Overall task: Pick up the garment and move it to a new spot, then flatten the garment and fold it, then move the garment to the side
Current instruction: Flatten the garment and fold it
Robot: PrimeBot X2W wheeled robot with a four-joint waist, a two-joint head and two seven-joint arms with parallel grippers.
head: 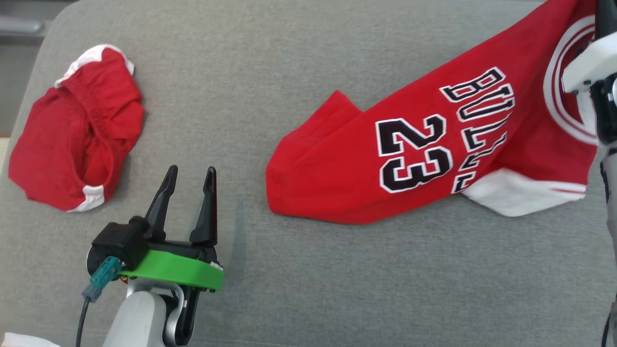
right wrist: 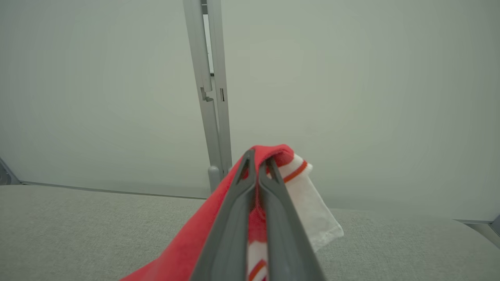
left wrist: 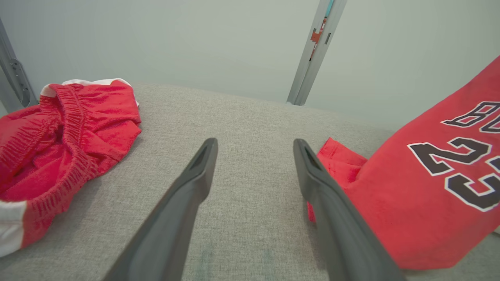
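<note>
Though plain, grey surface (head: 308,289) under jersey (head: 337,183), before pale wall (left wrist: 218,43).

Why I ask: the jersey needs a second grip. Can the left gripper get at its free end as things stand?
Probably yes. The left gripper stands open beside the free end of the jersey, with bare grey cushion between them; the red shorts lie on its other side.

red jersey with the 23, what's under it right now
The jersey has its lower end on the grey cushion; its other end is lifted, pinched in the right gripper. Anything beneath the cloth is covered.
</note>
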